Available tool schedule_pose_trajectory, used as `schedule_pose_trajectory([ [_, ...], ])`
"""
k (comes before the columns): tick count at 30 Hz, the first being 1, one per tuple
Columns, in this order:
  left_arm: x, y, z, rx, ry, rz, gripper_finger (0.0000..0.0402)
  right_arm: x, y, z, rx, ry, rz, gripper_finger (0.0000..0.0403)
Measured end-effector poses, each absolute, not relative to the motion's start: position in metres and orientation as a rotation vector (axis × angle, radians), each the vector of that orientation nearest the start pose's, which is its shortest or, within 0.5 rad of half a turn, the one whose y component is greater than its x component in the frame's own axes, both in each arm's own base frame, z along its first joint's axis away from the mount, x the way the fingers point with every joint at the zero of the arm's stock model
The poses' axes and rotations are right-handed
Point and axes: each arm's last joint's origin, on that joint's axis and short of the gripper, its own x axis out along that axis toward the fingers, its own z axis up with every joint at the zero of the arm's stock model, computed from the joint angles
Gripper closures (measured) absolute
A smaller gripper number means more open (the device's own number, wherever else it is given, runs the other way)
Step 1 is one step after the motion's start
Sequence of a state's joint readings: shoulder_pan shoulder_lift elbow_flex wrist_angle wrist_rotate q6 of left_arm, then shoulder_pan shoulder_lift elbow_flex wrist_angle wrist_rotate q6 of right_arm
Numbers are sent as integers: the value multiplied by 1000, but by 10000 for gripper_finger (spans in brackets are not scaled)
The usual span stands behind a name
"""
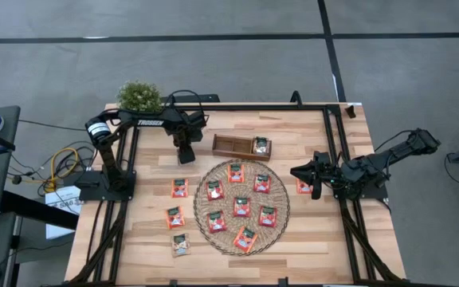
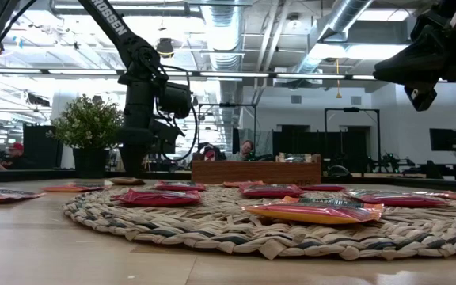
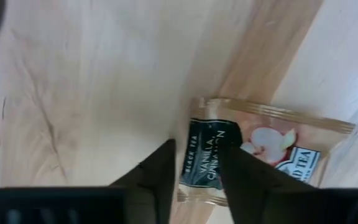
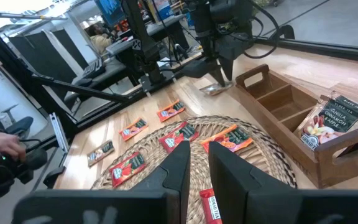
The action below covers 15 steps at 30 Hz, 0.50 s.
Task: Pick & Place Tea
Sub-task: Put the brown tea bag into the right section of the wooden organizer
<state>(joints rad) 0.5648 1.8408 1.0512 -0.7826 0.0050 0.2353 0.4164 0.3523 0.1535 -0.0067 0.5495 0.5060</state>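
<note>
Wooden table (image 1: 309,239), tray (image 1: 231,145) holding one sachet (image 1: 261,146), left gripper (image 3: 196,167) jaws closing on sachet (image 3: 207,155), right gripper (image 4: 197,163) jaws apart.

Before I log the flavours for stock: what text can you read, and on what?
"BLACK TEA / VANILLA CINNAMON": dark label of the pale beige sachet between the left pincer fingers.
"ROSSEN", first letter cut off: the dark left arm.
Labels of the red-orange sachets on the round woven mat: too small to read.
</note>
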Motion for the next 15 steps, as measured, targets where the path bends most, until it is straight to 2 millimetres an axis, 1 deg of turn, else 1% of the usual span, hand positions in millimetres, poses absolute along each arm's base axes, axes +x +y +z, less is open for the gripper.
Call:
schedule_pose_trajectory([
  [7, 262, 165, 133, -259, 1548, 276, 388, 111, 33, 186, 408, 144, -175, 351],
  [9, 263, 166, 135, -260, 1542, 282, 397, 111, 33, 186, 408, 144, -175, 351],
  [15, 267, 169, 141, -256, 1558, 289, 401, 111, 33, 186, 408, 144, -175, 351],
])
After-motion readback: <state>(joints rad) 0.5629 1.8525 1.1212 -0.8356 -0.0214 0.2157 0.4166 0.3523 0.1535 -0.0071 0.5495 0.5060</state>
